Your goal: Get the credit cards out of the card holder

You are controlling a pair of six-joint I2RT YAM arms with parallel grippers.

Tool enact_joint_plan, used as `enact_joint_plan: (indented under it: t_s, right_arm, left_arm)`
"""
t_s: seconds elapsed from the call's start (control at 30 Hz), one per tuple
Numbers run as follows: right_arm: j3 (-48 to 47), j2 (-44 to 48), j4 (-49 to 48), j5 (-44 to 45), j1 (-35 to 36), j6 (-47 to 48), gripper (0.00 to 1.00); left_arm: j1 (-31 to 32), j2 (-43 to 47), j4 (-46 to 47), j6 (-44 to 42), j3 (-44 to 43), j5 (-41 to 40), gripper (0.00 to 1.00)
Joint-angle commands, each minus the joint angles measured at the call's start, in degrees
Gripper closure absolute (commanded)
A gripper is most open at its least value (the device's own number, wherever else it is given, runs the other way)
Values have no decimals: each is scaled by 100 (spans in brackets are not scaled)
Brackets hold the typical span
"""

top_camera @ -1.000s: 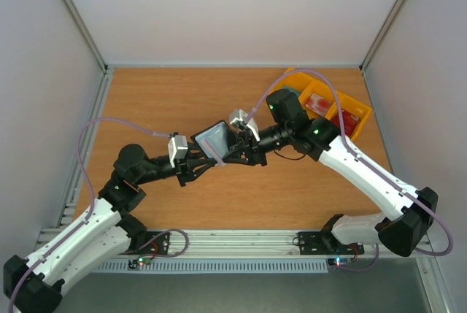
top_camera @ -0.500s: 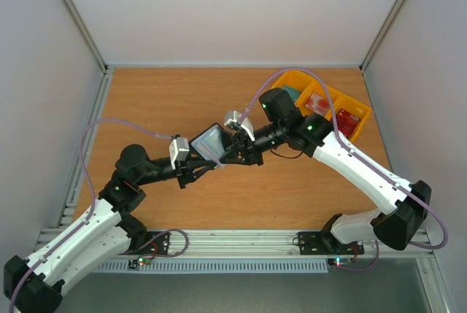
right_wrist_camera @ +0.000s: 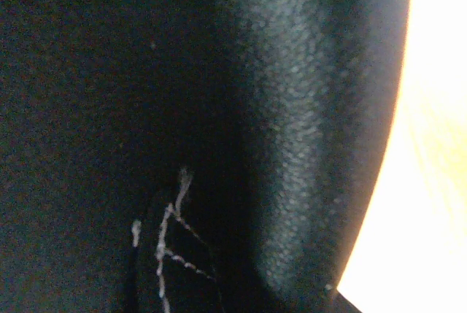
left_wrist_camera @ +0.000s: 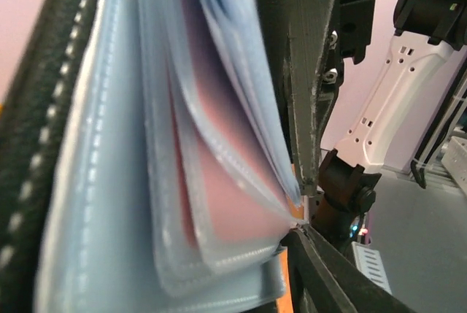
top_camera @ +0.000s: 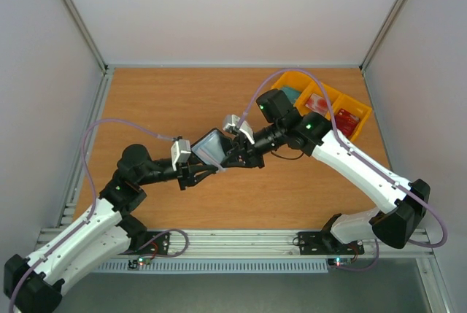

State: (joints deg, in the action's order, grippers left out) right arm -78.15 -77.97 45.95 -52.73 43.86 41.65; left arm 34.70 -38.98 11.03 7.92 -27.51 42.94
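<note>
The grey-blue card holder point(top_camera: 210, 145) hangs above the middle of the table between both grippers. My left gripper point(top_camera: 206, 168) is at its lower left edge and my right gripper point(top_camera: 231, 155) is clamped on its right edge. In the left wrist view the card holder point(left_wrist_camera: 109, 182) is fanned open and fills the left and middle of the frame, with a reddish credit card point(left_wrist_camera: 226, 182) inside a clear sleeve. One left finger point(left_wrist_camera: 328, 276) touches the sleeve's corner; the other is hidden. The right wrist view shows only the card holder's dark cover point(right_wrist_camera: 182, 109).
A yellow tray point(top_camera: 350, 100) stands at the back right, with red cards point(top_camera: 319, 103) in its compartments and a teal item point(top_camera: 292, 94) partly under the right arm. White walls close the table on three sides.
Both grippers and the card holder have barely moved. The right arm has swung slightly left. The card holder is still held up between the two.
</note>
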Motion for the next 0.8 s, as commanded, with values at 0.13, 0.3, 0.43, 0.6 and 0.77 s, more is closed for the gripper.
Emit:
enact_joint_plan:
  t_s: [0.13,0.3,0.43,0.6,0.77]
  right_arm:
    - [284,23,-299,175,202,-51,87]
    - [311,37,-103,-38,202,92,81]
    - [300,48,-106,46,178,59,76]
    - [347,306,-475,988,174,-132,59]
    - [504,475,-797,2233,385,-199,51]
  left_arm:
    - [19,74,639,-80,-123,-109,72]
    - [18,109,636,-139,-131,-98,93]
    - [19,104,639,-151,-145,-67,100]
    - [19,110,302,68,-185,-285,100]
    - [11,106,-287,661,-120,-1010,100]
